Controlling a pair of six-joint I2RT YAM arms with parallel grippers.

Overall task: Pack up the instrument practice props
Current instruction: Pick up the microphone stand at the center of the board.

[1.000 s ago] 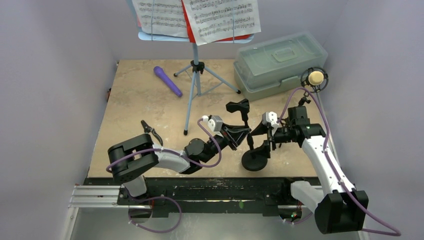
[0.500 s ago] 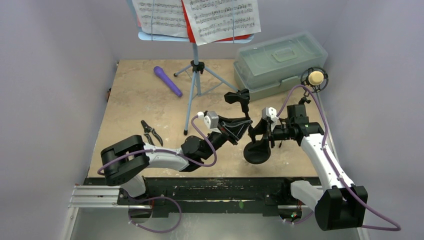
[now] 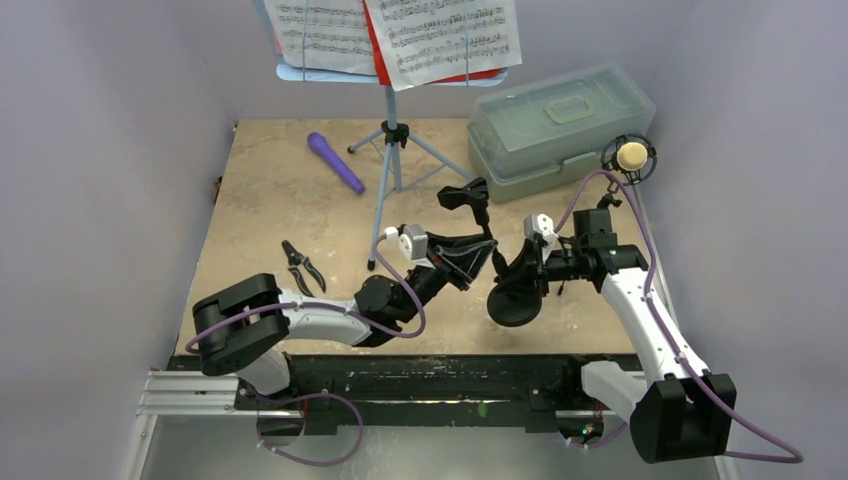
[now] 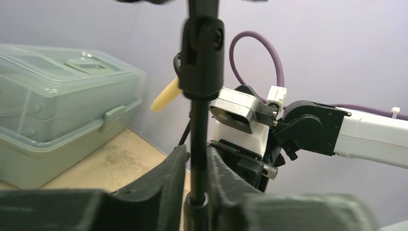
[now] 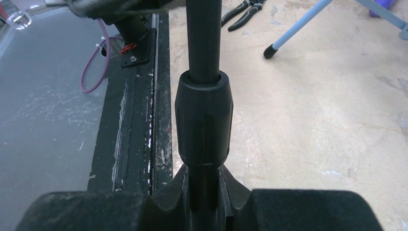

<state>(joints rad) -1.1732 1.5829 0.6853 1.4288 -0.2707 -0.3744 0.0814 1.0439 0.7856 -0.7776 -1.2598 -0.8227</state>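
The black round-base mic holder hangs tilted above the table between both grippers. My right gripper is shut on its thin pole just under the thick collar, close to the round base. My left gripper straddles the same pole higher up, with a thin gap showing beside it. The purple microphone lies at the back left. The pale-blue music rack stands behind with sheet-music pages on it. The tan microphone sits in its ring holder at the right.
A translucent lidded box stands shut at the back right. Black pliers lie on the table just beyond my left arm. A leg of the music rack reaches toward the held holder.
My right gripper has closed on the holder's pole. My left gripper's jaws have eased slightly apart. The holder has tilted and shifted a little left, its base off the table.
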